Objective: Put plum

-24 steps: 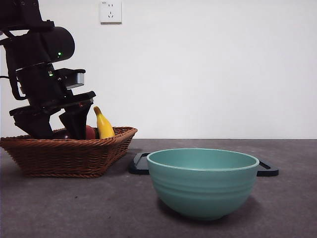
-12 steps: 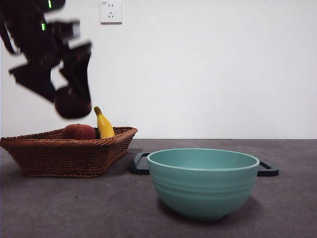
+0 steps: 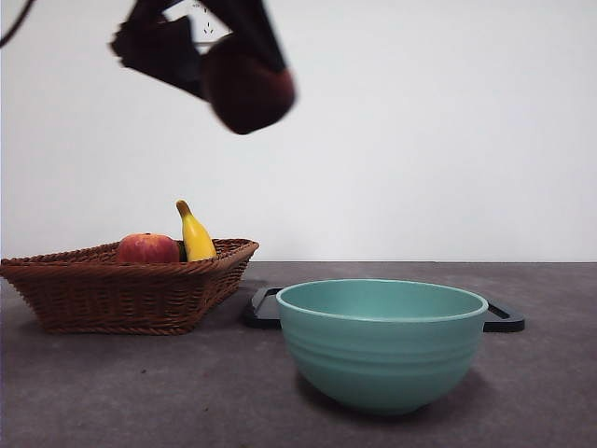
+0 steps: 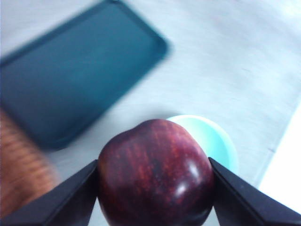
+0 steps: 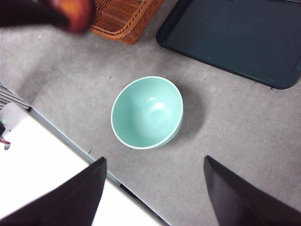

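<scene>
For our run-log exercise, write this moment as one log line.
left claw: shut on plum, airborne | right claw: open, waiting | bowl: empty | basket: red fruit, banana

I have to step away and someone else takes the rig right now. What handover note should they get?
Left gripper: shut on the plum, high in the air, between the wicker basket and the green bowl.
Right gripper: open, holds nothing, waits off to the side of the bowl.
Done: plum is out of the basket; the red fruit and banana lie in it.
Left: set the plum down, probably in the bowl or on the dark tray, and release.
</scene>
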{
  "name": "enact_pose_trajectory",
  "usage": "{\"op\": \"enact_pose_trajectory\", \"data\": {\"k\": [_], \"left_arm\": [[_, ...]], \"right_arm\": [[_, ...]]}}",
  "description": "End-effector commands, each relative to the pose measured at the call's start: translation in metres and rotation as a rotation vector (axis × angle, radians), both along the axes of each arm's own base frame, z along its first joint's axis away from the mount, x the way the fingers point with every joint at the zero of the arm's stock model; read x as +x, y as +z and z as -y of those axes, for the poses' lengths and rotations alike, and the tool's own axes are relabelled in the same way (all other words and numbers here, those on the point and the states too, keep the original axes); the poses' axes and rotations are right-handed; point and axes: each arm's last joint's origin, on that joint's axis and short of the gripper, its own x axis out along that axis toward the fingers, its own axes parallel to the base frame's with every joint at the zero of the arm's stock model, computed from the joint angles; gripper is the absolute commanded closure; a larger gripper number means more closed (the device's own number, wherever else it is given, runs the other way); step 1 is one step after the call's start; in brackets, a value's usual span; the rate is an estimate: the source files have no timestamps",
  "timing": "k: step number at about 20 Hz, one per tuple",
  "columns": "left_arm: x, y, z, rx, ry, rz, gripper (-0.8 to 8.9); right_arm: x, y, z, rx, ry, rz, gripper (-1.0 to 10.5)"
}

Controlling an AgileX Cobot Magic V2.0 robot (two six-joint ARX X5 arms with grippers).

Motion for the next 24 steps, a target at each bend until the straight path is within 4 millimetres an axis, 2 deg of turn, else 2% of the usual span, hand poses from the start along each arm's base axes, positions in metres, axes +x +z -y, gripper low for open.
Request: {"op": "enact_pose_trajectory", "data": {"k": [1, 4, 9, 16, 20, 24], "left_arm": [[-0.002, -0.003, 0.02, -0.002, -0.068, 0.013, 5.12], [-0.005, -0.02, 0.041, 0.041, -0.137, -0.021, 5.12], [-0.003, -0.06, 0.076, 0.111, -0.208, -0.088, 5.12], [-0.003, -0.109, 0.106, 0.269, -0.257, -0.059, 5.12], [-0.005, -0.122, 0.116, 0.321, -0.279, -0.016, 5.12], [-0.008, -0.125, 0.119, 0.332, -0.315, 0.0, 5.09]], "right_arm": [[0.0, 0.006, -0.001, 0.01, -0.002, 0.016, 6.2], [0.0, 0.006, -0.001, 0.01, -0.002, 0.014, 6.2], [0.0, 0.005, 0.0, 0.008, -0.002, 0.006, 6.2], [0.0, 0.005, 0.0, 0.007, -0.002, 0.004, 6.2], [0.0, 0.005, 0.0, 0.007, -0.002, 0.004, 6.2], [0.0, 0.005, 0.0, 0.007, -0.002, 0.004, 6.2]]}}
